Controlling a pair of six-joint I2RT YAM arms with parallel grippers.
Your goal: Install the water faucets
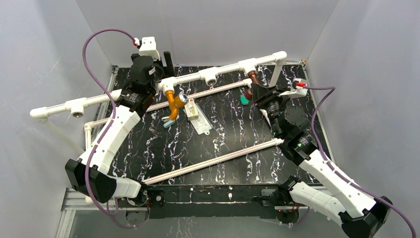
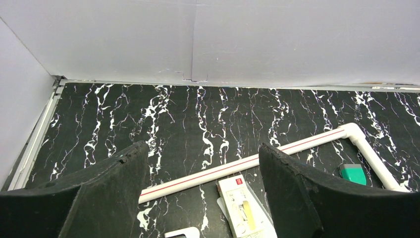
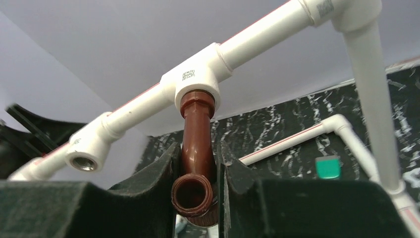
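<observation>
The orange-yellow water faucet (image 1: 173,103) with its silvery knob (image 1: 183,98) hangs from a white tee (image 1: 167,84) on the raised pipe frame. My left gripper (image 1: 162,74) is just behind that tee, open, with nothing between its fingers (image 2: 203,153). It looks across the table and does not see the faucet. The dark reddish-brown water faucet (image 3: 197,129) sits with its top end in another tee (image 3: 195,79), further right on the frame (image 1: 253,78). My right gripper (image 3: 198,153) is shut on it from the front.
Between the two faucets an empty tee socket (image 1: 211,77) faces forward; another (image 1: 77,108) is at far left. On the table lie a white packet (image 1: 197,116), a green flat piece (image 1: 244,100) and a red-striped pipe (image 1: 213,161) of the frame's base. Walls enclose three sides.
</observation>
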